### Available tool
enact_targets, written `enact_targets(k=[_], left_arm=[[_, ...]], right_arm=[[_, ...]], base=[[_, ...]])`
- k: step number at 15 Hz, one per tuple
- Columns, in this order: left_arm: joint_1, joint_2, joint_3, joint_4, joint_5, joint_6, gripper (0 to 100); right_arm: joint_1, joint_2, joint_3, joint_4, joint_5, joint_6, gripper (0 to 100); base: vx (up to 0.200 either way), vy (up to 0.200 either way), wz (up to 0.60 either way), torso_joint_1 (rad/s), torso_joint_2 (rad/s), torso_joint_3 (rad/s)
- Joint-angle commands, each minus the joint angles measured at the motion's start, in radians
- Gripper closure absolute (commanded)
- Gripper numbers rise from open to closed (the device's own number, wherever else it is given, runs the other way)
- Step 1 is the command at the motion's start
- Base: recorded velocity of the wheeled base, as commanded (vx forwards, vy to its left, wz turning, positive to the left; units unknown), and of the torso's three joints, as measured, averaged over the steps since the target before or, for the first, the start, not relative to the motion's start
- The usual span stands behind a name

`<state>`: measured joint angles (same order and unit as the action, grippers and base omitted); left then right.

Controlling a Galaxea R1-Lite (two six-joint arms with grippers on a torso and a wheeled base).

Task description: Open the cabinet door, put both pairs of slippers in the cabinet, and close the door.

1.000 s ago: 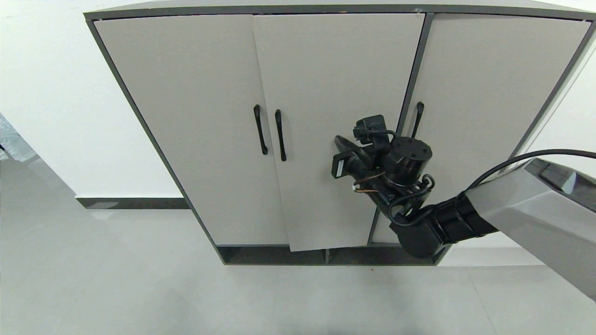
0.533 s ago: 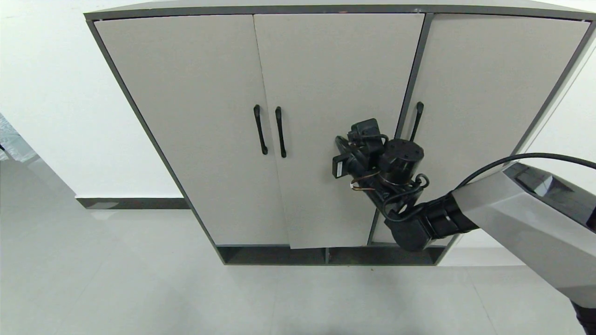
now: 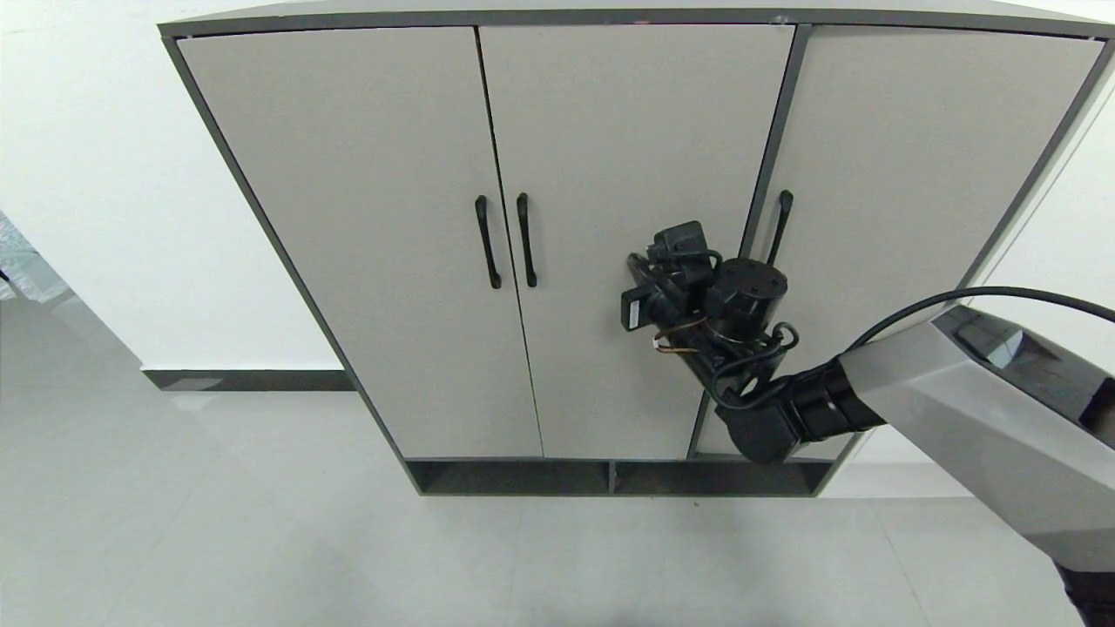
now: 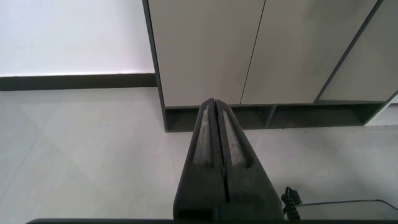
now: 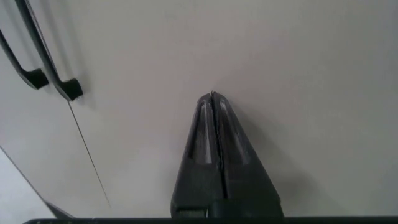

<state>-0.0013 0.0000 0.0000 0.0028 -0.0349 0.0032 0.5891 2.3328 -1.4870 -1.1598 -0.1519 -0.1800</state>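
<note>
door (image 3: 627, 235): ajar → now flush | right jaws: clenched, empty, against door | left jaws: clenched, empty | task: closing looks done

1. The cabinet (image 3: 348, 174) is light grey with a dark frame and three doors (all upright panels); it stands on the floor (image 3: 261, 540) against the wall (image 3: 87, 174).
2. Its middle door (image 3: 610, 131) sits shut, flush with its neighbours, its black handle (image 3: 525, 239) upright.

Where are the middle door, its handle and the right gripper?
middle door (image 3: 627, 131), head view, upper panel.
handle (image 3: 526, 241), head view, middle of bar.
right gripper (image 5: 213, 106), right wrist view, tip of shut jaws.
</note>
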Motion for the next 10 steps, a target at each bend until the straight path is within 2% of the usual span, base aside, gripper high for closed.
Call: enact_targets(k=[1,4,5,6,9,10], left_arm=[[0.001,0.002,0.000,0.000,0.000,0.000,100],[0.000,0.002,0.000,0.000,0.000,0.000,100],[0.000,0.002,0.000,0.000,0.000,0.000,100],[0.000,0.002,0.000,0.000,0.000,0.000,100],[0.000,0.002,0.000,0.000,0.000,0.000,100],[0.001,0.002,0.000,0.000,0.000,0.000,100]], right_arm=[[0.000,0.002,-0.001,-0.005,0.000,-0.003,100],[0.051,-0.095,0.091,-0.029,-0.020,-0.003,100],[0.072,-0.201,0.189,-0.031,-0.097,-0.012,100],[0.077,-0.299,0.284,-0.032,-0.129,-0.018,100],[0.075,-0.750,0.714,-0.020,-0.224,-0.039,100],[0.041,-0.929,0.852,0.020,-0.238,-0.039,100]], base=[[0.000,0.000,0.00,0.000,0.00,0.000],[0.000,0.000,0.00,0.000,0.00,0.000],[0.000,0.000,0.00,0.000,0.00,0.000],[0.000,0.000,0.00,0.000,0.00,0.000],[0.000,0.000,0.00,0.000,0.00,0.000],[0.000,0.000,0.00,0.000,0.00,0.000]])
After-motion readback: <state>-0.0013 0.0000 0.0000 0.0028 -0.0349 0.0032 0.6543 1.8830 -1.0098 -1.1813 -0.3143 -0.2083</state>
